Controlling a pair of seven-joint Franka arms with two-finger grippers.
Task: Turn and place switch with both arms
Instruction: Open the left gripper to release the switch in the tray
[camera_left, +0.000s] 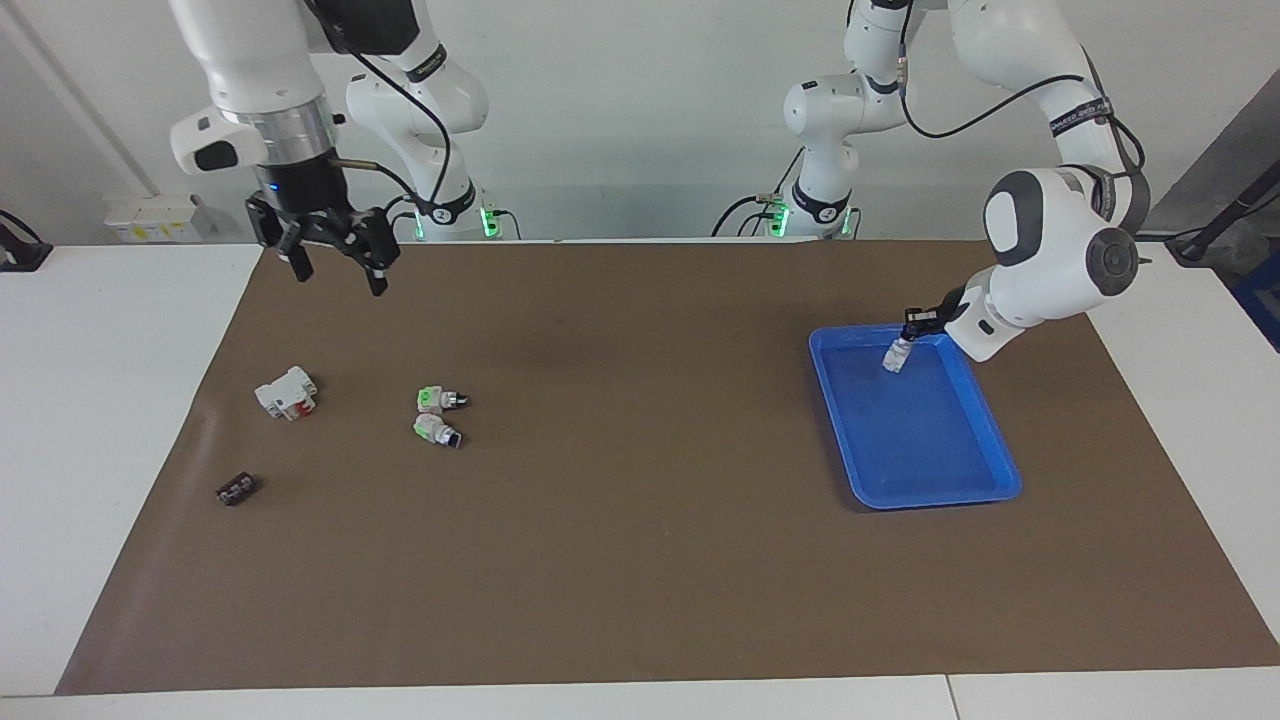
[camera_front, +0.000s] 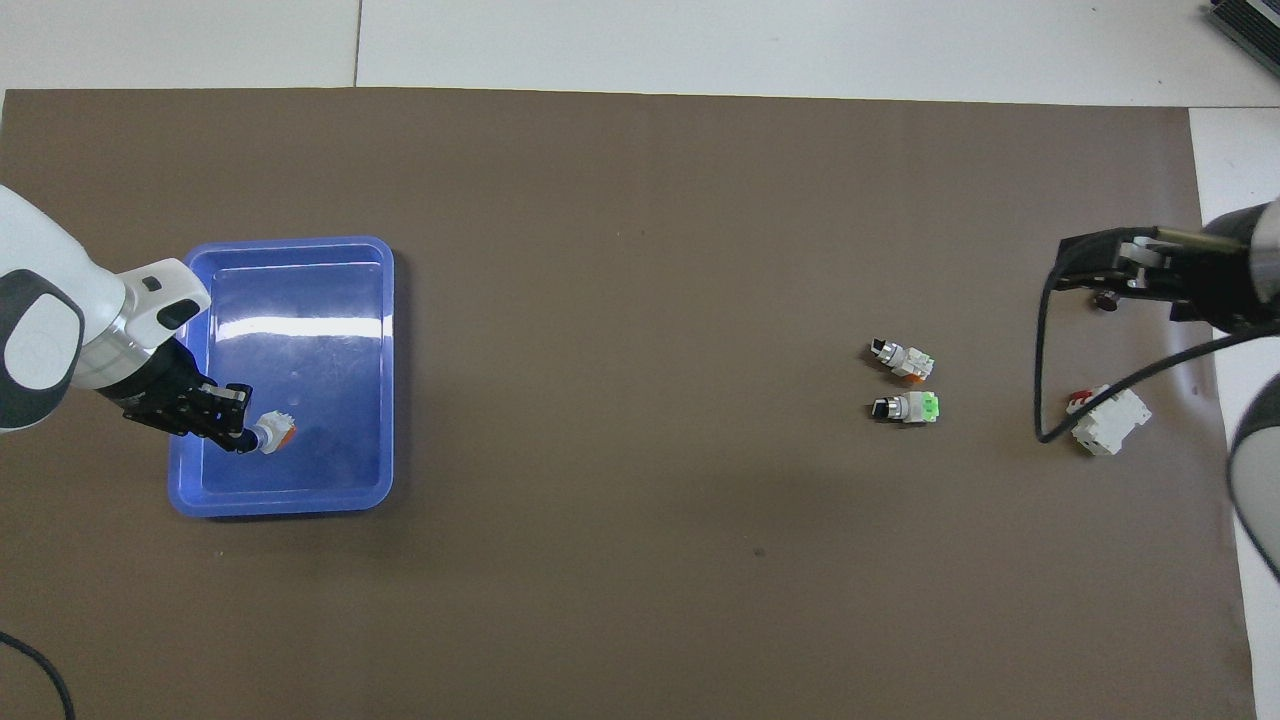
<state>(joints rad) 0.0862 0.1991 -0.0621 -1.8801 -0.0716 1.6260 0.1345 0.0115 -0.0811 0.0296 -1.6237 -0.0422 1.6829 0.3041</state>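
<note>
1. Over the blue tray (camera_left: 995, 440), at the left arm's end of the table, the left gripper (camera_left: 912, 330) holds the switch (camera_left: 896, 355) by its knob end. The white-grey body and orange end block (camera_front: 284, 432) point down into the tray, tilted.

2. The switch hangs several centimetres above the tray floor; there is no contact yet. Judgement: the step in hand is the release. Lower until the orange block rests on the floor, then part the fingers and lift straight up along the switch's axis so that it does not tip or drag.

3. The tray is smooth, glossy plastic with a raised rim and rounded corners. A small hard part may slide on it, so release from as low as possible.

4. The right gripper (camera_left: 335, 250) moves with its fingers spread wide, raised over the mat (camera_left: 640, 600) at the right arm's end.

5. Leave the rest on the mat: two switches lying side by side, a blocky white-and-red breaker (camera_left: 287, 392) and a small dark part (camera_left: 236, 489).

6. The mat is matte brown sheet, flat, with slight ripples at its edge.
</note>
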